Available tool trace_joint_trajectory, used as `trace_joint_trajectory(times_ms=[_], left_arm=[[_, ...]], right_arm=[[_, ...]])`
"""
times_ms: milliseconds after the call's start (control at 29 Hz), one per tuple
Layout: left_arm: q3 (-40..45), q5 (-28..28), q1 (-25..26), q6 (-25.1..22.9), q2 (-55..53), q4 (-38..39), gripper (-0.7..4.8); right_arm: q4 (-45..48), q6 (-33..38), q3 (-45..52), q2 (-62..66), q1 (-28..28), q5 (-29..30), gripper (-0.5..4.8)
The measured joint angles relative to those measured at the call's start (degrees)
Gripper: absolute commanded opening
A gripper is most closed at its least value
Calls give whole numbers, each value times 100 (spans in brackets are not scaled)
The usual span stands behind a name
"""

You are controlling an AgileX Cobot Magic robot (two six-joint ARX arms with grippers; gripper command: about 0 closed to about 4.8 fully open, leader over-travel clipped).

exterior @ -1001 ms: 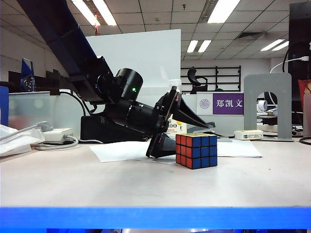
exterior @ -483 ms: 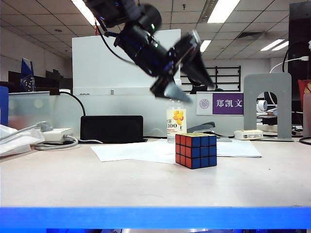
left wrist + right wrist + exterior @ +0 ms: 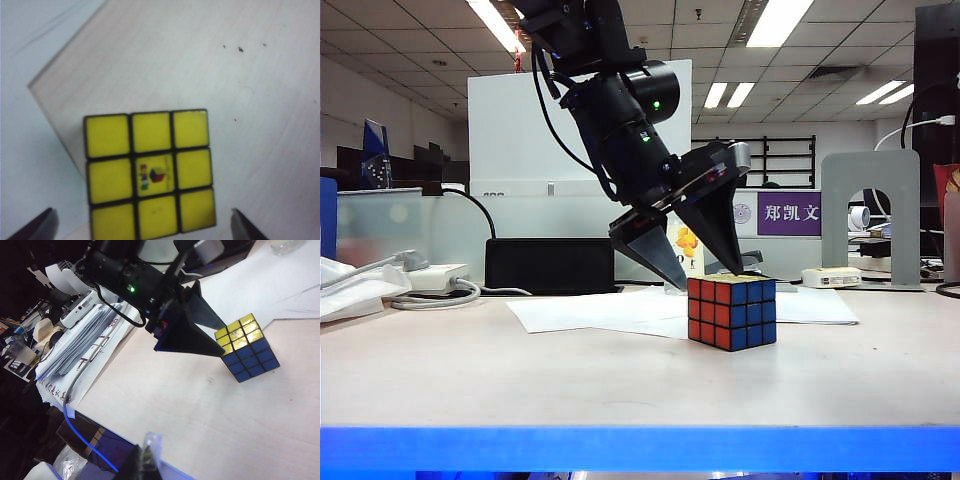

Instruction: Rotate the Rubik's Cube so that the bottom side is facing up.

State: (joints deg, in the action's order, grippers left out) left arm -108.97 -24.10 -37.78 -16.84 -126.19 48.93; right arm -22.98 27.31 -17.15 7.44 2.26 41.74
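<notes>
- Pale table (image 3: 520,380) in a fluorescent-lit office; paper sheets (image 3: 590,312) lie behind the Rubik's Cube (image 3: 731,312).
- Cube rests on the table, yellow face up.
- Left gripper (image 3: 705,268) poised above it, jaws spread wide, holding nothing.
- Right gripper (image 3: 142,460) mostly cut off; closed, holding nothing.

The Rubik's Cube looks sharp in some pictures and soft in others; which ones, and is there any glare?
Exterior view: the Rubik's Cube is crisp under bright ceiling lights. Left wrist view: its yellow face is slightly soft and washed out. Right wrist view: the yellow top catches glare, and the left end effector is dark.
</notes>
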Motion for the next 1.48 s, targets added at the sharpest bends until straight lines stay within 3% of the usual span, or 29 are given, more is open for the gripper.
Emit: trace_joint_trajectory(times_ms=[449,518,621,690,897,1104,1311,1484], left_arm=[[2,240,-197,214,-286,-457,464],[2,192,-195,251,-286,-485,339],[2,-79,-179,254,-286,-533,105],[-2,-361,-155,273,-280,-542,30],[2,-1434,-46,459,-310,-553,24],[2,-2723,297,1095,-323,-1073,24],[0,-3659,809,2688,-669,-2197,20],[0,-3987,933,3888,-1119,-2728,18]], right_arm=[[-55,-4,0,-136,2,39,-6],[-52,-4,0,-138,2,44,-6],[-52,-4,0,-146,2,46,-6],[-52,-4,0,-149,2,46,-6],[-52,-7,0,-151,2,46,-6],[-55,-7,0,-151,2,46,-6],[-144,-9,0,-153,2,42,-6],[-144,-9,0,-153,2,42,-6]])
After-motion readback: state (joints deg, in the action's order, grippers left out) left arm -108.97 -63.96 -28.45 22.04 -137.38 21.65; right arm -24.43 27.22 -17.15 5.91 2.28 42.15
